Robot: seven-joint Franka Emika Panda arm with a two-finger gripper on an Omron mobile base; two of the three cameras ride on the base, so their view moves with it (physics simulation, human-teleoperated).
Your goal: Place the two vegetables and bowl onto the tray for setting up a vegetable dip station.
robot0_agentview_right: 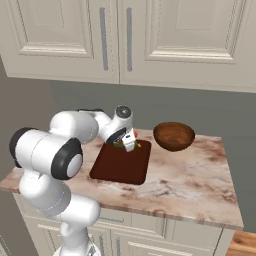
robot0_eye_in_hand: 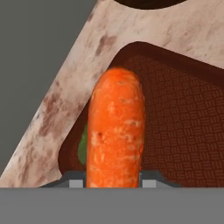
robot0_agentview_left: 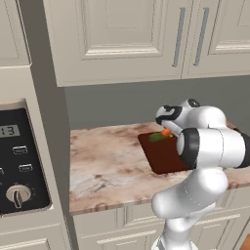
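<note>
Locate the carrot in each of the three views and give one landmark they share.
Left base view: carrot at the tray's far edge, just left of the arm.
Right base view: a small orange bit at the claw, over the tray's far edge.
Hand view: centre, large, above the tray's corner.
Shared landmark: the tray.

White arm folds forward from the frame's lower left, gripper (robot0_agentview_right: 129,143) at centre pointing down, fingers clamped on something orange

place: rendered home kitchen | evidence: cream panelled wall cabinets (robot0_agentview_left: 122,34) hung above a marble-look counter (robot0_agentview_left: 107,166) | oven control panel (robot0_agentview_left: 17,161) stood at left
</note>
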